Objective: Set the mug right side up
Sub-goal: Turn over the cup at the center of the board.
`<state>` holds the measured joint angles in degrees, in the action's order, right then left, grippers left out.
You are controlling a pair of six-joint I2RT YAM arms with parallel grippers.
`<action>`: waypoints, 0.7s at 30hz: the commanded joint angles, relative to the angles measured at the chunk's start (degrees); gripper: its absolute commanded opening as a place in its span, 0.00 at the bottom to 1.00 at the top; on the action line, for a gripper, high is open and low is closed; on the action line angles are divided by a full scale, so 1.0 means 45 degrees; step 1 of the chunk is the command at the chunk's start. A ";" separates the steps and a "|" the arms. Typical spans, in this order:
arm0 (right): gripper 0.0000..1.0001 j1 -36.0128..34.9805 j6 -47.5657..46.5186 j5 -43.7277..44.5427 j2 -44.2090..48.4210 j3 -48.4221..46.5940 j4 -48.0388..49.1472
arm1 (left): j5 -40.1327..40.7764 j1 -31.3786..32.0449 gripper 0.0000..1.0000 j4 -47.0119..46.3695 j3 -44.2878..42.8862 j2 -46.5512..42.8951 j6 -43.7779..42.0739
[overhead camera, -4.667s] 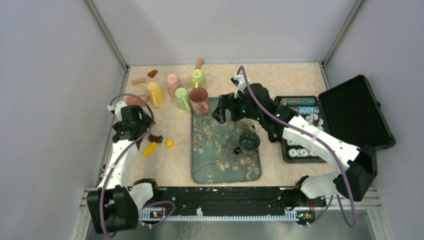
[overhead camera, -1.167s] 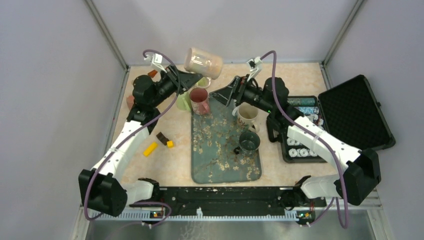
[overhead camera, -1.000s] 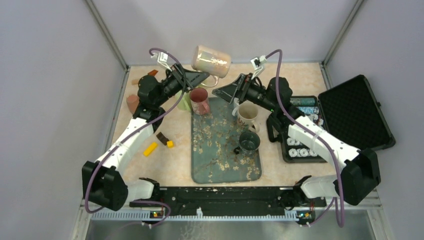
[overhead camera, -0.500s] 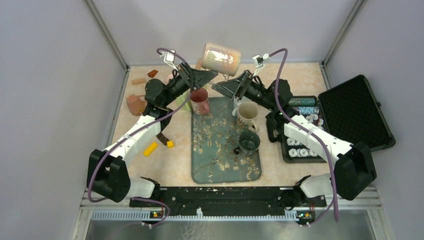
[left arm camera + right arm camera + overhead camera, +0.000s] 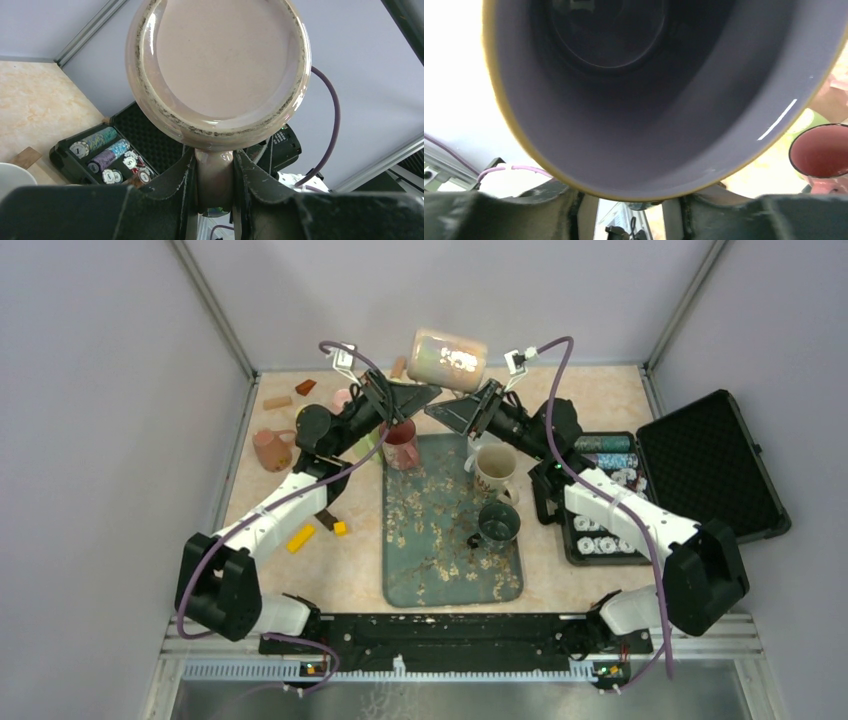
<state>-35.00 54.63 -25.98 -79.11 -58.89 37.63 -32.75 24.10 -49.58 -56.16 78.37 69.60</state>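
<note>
The mug [image 5: 447, 358], pinkish beige, hangs on its side high above the back of the table. My left gripper [image 5: 432, 390] is shut on its handle [image 5: 214, 175], and the left wrist view faces the mug's round base [image 5: 220, 55]. My right gripper [image 5: 462, 398] meets the mug from the other side. In the right wrist view the mug's open mouth [image 5: 649, 75] fills the frame. The right gripper [image 5: 631, 215] sits just under the rim, its fingers [image 5: 569, 210] still apart with a gap between them.
A floral tray [image 5: 450, 570] carries a white mug [image 5: 495, 468] and a dark mug [image 5: 498, 523]. A maroon mug [image 5: 400, 440] stands at its far left corner. A pink mug [image 5: 268, 448] lies left. An open case of chips [image 5: 600, 490] sits right. Small blocks [image 5: 300, 537] lie left.
The left arm has carried the mug up and to the right. The right gripper has come up to the mug's mouth, and its jaws have narrowed from wide open.
</note>
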 commanded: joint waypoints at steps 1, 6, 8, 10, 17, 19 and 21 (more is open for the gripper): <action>0.38 0.0103 -0.0257 0.0229 0.0296 -0.0117 0.0765 | 0.0132 0.0167 0.00 -0.2147 -0.0014 -0.0324 0.0082; 0.09 0.0118 -0.0427 0.0361 0.0443 -0.0081 0.0505 | 0.0147 0.0172 0.00 -0.2052 0.0268 -0.0431 -0.0068; 0.00 0.0103 -0.0510 0.0443 0.0489 -0.0096 0.0286 | 0.0150 0.0168 0.05 -0.2027 0.0414 -0.0475 -0.0205; 0.00 0.0108 -0.0621 0.0498 0.0553 -0.0086 0.0109 | 0.0169 0.0160 0.17 -0.1742 0.0481 -0.0567 -0.0462; 0.00 0.0108 -0.1156 0.0975 0.0887 -0.0159 -0.0874 | 0.0812 0.0172 0.83 -0.0154 0.0871 -0.1250 -0.1816; 0.00 0.0113 -0.1434 0.1140 0.0972 -0.0306 -0.1425 | 0.1083 0.0155 0.94 0.0481 0.1089 -0.1567 -0.2317; 0.00 0.0086 -0.1759 0.1319 0.1016 -0.0526 -0.2155 | 0.1382 0.0141 0.98 0.1693 0.1151 -0.1907 -0.2955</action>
<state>-35.09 51.46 -23.97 -78.39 -58.48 28.14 -29.76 24.77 -46.22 -51.59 74.96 62.87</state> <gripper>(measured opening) 0.215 0.956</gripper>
